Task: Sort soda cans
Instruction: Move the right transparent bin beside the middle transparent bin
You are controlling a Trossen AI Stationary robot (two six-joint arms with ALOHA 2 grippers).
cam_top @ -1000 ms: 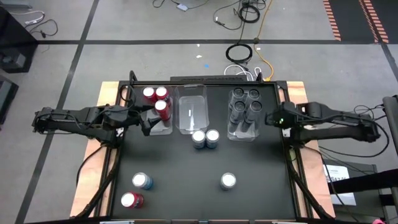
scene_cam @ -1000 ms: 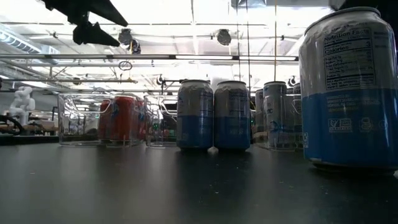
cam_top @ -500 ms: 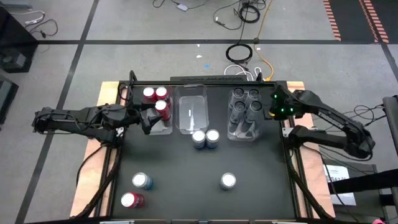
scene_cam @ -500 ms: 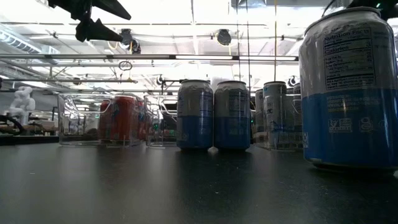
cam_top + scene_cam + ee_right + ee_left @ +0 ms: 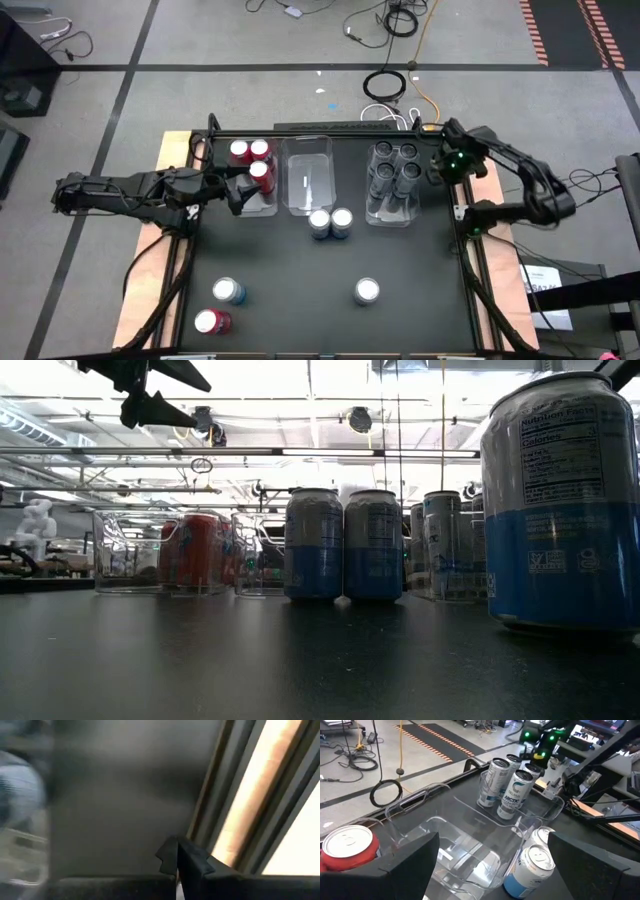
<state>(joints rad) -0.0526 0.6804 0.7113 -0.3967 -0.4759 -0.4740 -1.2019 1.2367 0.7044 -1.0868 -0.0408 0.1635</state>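
Three red cans (image 5: 256,162) stand in the left clear tray (image 5: 268,207), and one shows in the left wrist view (image 5: 347,845). Four dark grey cans (image 5: 395,168) fill the right tray. Two blue-and-silver cans (image 5: 331,222) stand together mid-table below the middle tray (image 5: 308,178), which holds nothing. Near the front stand a blue can (image 5: 228,291), a red can (image 5: 210,322) and another blue can (image 5: 367,291). My left gripper (image 5: 240,190) (image 5: 493,845) hovers open, raised over the left tray's near end. My right gripper (image 5: 442,168) is by the table's right edge, beside the grey cans' tray.
A raised dark rim (image 5: 462,215) runs round the black tabletop, with wooden boards outside it. Cables lie on the floor beyond the far edge. In the low view a blue can (image 5: 560,500) stands close to the camera.
My right arm has folded back toward the table's far right corner. Its gripper has drawn a little toward the far edge, away from the grey cans' tray. The cans have stayed put.
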